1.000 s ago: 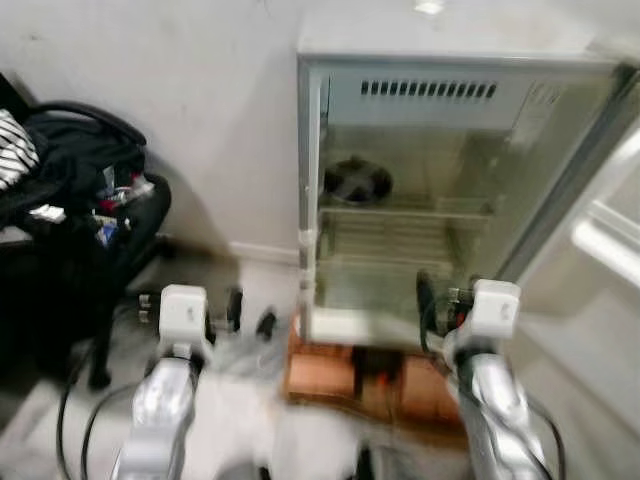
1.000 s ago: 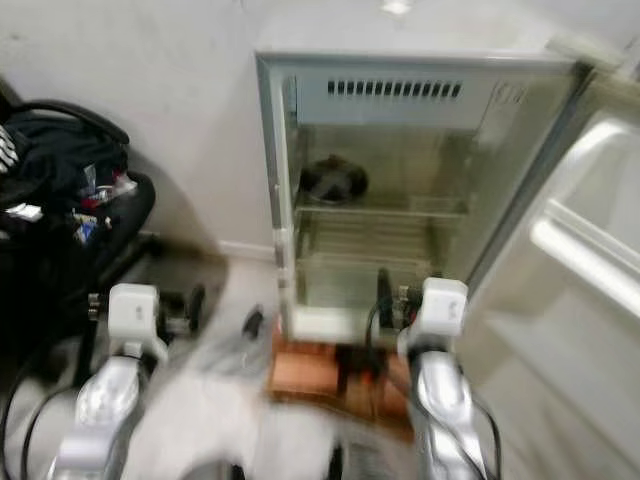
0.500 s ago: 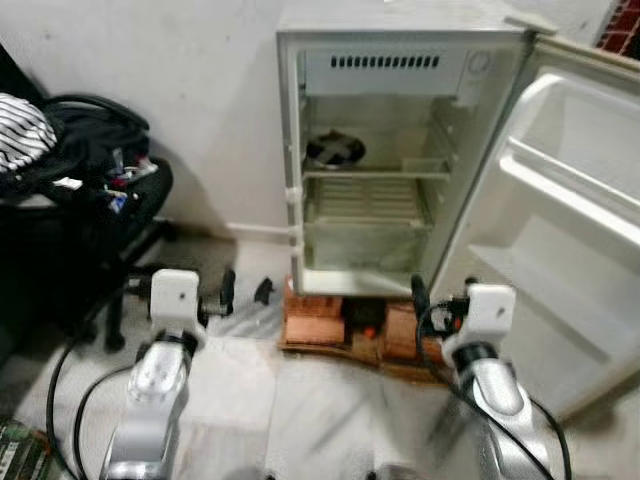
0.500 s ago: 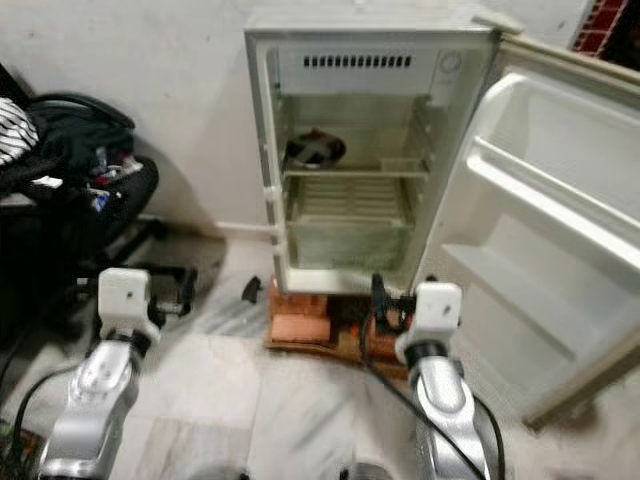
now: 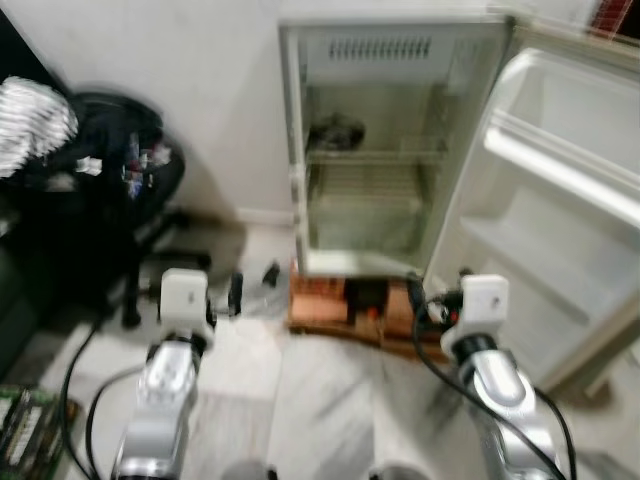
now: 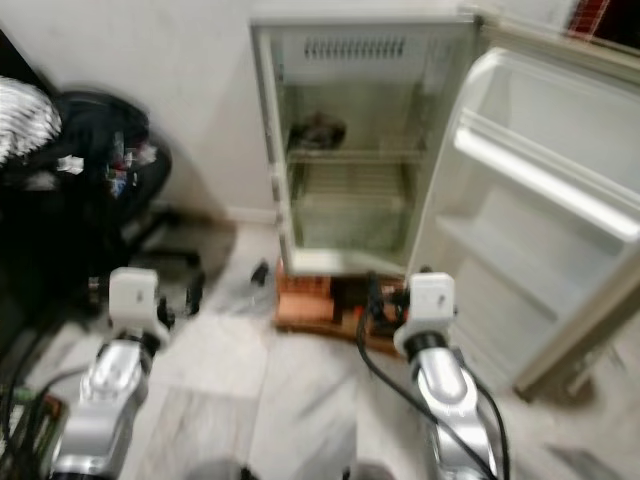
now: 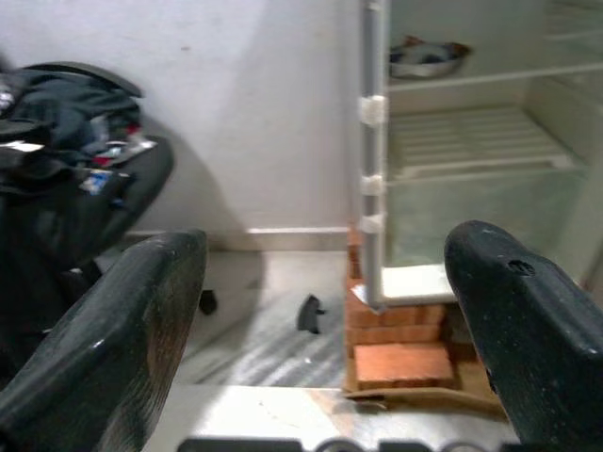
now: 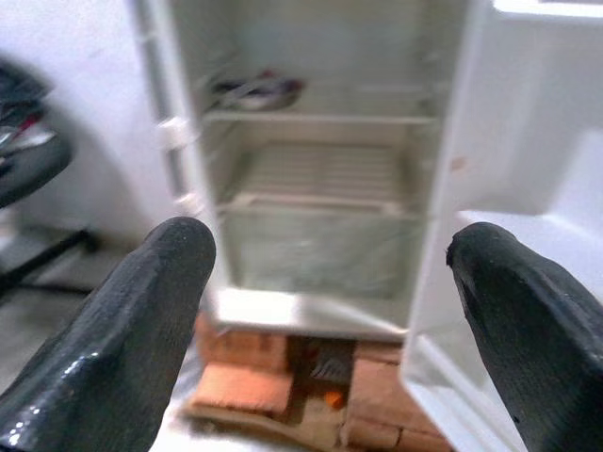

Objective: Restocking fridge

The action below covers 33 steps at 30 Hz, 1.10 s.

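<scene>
Since a second ago the camera has pulled back and swung: the fridge (image 5: pixel 385 150) now sits farther off, its door (image 5: pixel 555 210) comes into full sight, wide open on the robot's right, and more floor (image 5: pixel 320 400) shows in front. Both arms stay raised and reach forward, elbows low, wrists level. The left gripper (image 7: pixel 325 311) hangs over the floor left of the fridge, its fingers (image 7: pixel 122 330) spread wide with nothing between them. The right gripper (image 8: pixel 330 311) points straight into the open fridge, its fingers (image 8: pixel 141 320) likewise spread wide and bare.

The fridge stands against the wall (image 5: pixel 200 90) on a stack of bricks (image 7: pixel 396 363). A small dark piece (image 7: pixel 309 314) lies on the floor just left of the bricks. Inside, the lower shelf (image 8: pixel 316 179) holds nothing; on the upper shelf (image 7: pixel 471 77) rests a metal bowl (image 7: pixel 426 58), near the front on the left side. The door's racks (image 5: pixel 545 165) hold nothing. Far left, a black chair (image 5: pixel 120 190) piled with dark clothes stands near the wall
</scene>
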### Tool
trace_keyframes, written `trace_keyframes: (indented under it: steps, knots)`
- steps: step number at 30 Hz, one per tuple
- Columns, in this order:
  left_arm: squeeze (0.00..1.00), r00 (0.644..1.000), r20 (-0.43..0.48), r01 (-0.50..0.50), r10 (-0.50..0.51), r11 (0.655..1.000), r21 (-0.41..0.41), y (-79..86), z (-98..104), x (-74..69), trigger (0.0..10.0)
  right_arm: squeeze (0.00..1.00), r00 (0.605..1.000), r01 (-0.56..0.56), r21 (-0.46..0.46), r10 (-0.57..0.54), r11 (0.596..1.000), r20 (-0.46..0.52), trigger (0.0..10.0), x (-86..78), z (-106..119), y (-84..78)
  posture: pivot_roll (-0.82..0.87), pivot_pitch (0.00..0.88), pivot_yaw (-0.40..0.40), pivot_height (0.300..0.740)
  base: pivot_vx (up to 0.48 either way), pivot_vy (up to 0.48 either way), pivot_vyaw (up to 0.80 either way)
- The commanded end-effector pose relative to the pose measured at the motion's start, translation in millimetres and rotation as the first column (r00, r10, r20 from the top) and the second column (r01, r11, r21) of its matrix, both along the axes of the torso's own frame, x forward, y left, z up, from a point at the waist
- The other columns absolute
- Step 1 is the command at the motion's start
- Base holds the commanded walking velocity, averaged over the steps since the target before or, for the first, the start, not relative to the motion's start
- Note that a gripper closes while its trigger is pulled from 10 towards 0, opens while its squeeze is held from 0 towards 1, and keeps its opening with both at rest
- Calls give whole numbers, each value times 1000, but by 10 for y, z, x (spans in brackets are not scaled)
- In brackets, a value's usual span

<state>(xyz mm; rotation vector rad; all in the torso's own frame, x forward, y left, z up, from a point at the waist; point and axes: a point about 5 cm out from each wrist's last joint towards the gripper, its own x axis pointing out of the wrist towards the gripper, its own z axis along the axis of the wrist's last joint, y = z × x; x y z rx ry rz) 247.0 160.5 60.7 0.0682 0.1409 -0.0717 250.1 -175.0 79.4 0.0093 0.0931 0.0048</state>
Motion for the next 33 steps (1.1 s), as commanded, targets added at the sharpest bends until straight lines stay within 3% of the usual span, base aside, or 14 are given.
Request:
trace_keyframes:
  steps: [1, 5, 11, 15, 17, 22, 24, 29, 33]
  knots:
    - [0, 1000, 3, 2, -2, 1000, 13, 25, 8, 23, 10000, 0, 999, 32, 28, -31, 999, -31, 10000, -10, -66, 6, -59, 0, 62, 740, 0, -364, 0]
    - [0, 999, -4, 36, -36, 999, 14, -27, -16, 22, 10000, 0, 997, 76, 37, -75, 996, -29, 10000, 2, -93, 25, -73, 0, 68, 740, 0, -373, 0]
    - [0, 999, -8, 52, -52, 999, 10, -55, -41, 44, 10000, 0, 998, 45, 40, -44, 998, -42, 10000, 13, -110, 5, -83, 0, 67, 740, 0, -424, 0]
    - [0, 998, -13, 63, -63, 998, 10, -97, -58, 43, 10000, 0, 992, -78, 130, 90, 988, -89, 10000, 56, -158, 79, -87, 0, 58, 740, 0, -454, 0]
    - [0, 998, -13, 62, -62, 998, 8, -102, -59, 39, 10000, 0, 986, -116, 132, 130, 984, -107, 10000, 59, -176, 103, -84, 0, 56, 740, 0, -480, 0]
    - [0, 998, -18, 65, -65, 998, 6, -107, -84, 15, 10000, 0, 933, -283, 132, 304, 950, -192, 10000, 22, -290, 222, -79, 0, 53, 740, 0, -480, 0]
    - [0, 997, -24, 68, -68, 998, 9, -97, -101, -4, 10000, 0, 889, -382, 142, 405, 913, -215, 10000, -14, -316, 264, -74, 0, 53, 740, 0, -480, 0]
    - [0, 997, -27, 69, -69, 998, 11, -86, -104, -24, 10000, 0, 866, -406, 155, 434, 900, -250, 10000, -30, -359, 217, -70, 0, 54, 740, 0, -480, 0]
    - [0, 997, -29, 77, -76, 997, 17, -96, -108, -34, 10000, 0, 822, -463, 150, 487, 874, -297, 10000, -70, -409, 173, -70, 0, 54, 740, 0, -480, 0]
